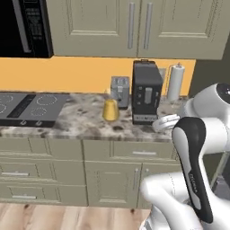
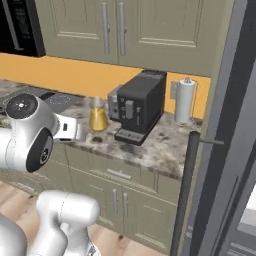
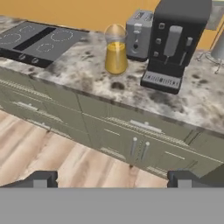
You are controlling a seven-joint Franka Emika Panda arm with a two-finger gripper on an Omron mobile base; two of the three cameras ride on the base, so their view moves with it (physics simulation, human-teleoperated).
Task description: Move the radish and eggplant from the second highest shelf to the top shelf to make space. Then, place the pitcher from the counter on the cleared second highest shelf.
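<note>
The step in hand appears to be the pitcher stage: the arm is facing the counter, not the shelves, and nothing is being held. Whether the radish and eggplant are already on the top shelf cannot be told from here.

Reading left to right along the counter:

1. The cooktop is lying at the left end.
2. The pitcher is standing upright in the middle of the counter, set back from the front edge and well short of the back wall. Its long axis is running vertically, mouth facing up. It is tall, yellow-orange, with a clear upper part in the hand view. No spout or handle direction can be made out.
3. The toaster is sitting just behind and to the right of the pitcher, apart from it.
4. The coffee machine is standing just right of the toaster, reaching nearer the front edge.
5. The paper roll is standing at the right rear corner.

The gripper is hanging well short of the counter's front edge, over the floor, with its fingertips spread fully wide and empty.

The next move is calling for a reach forward over the front edge toward the pitcher, keeping the jaws wide enough to straddle its body. The approach should be coming from the front or left, since the toaster and coffee machine are crowding the right rear side. A level grip is advisable, as the pitcher looks to be holding liquid.
</note>
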